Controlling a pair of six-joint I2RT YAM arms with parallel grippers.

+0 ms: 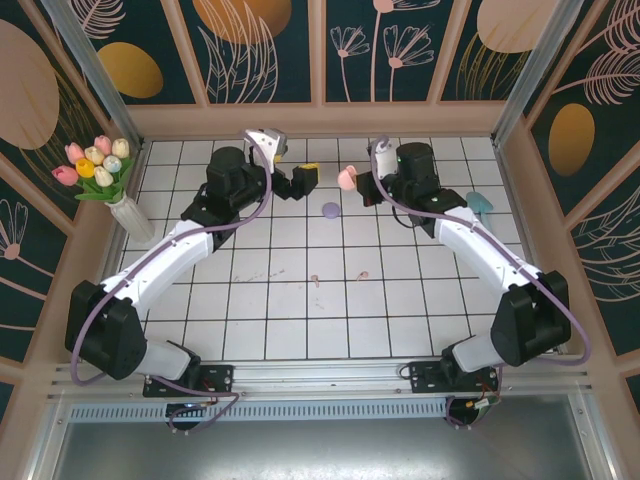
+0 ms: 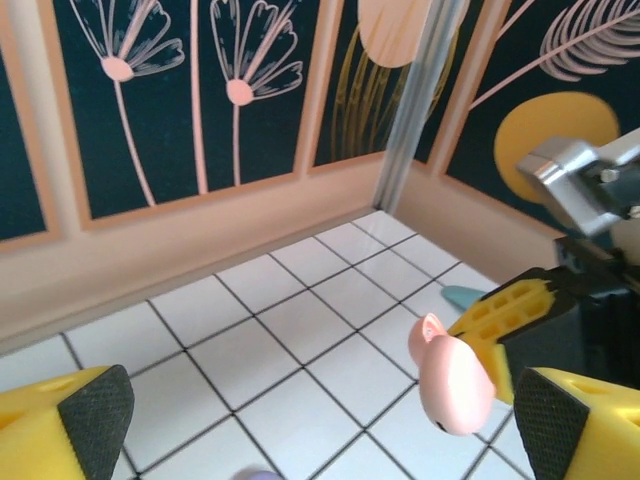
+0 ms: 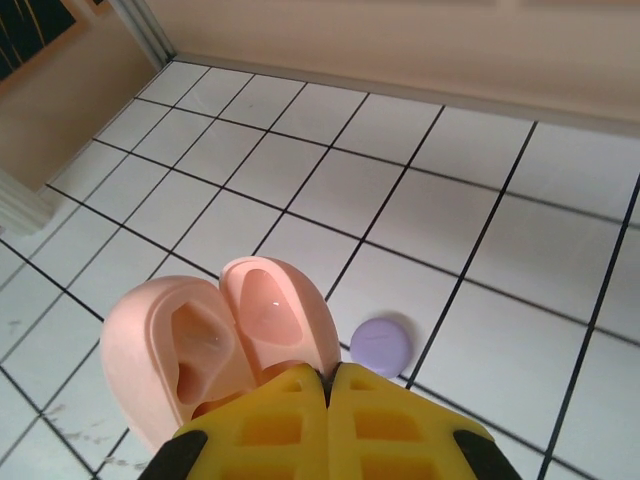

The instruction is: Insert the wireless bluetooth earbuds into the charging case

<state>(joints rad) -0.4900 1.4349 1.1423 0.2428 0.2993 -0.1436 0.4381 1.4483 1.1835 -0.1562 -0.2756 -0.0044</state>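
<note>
The charging case (image 3: 215,340) is pale pink and hangs open above the tiles, its two hollows looking empty. My right gripper (image 3: 328,375) is shut on its edge. From above, the case (image 1: 347,178) sits at the tip of the right gripper (image 1: 358,183). My left gripper (image 1: 303,180) faces it from the left, open and holding nothing. In the left wrist view the case (image 2: 455,375) hangs just inside my right-hand pad (image 2: 548,418), apart from it. Small pinkish stains lie on the tiles nearer the arm bases.
A round purple disc (image 1: 331,210) lies on the floor just under the case, also seen as the purple disc (image 3: 380,345). A teal object (image 1: 480,203) rests at the right. A vase of tulips (image 1: 118,205) stands at the far left wall. Wooden walls ring the tiled floor.
</note>
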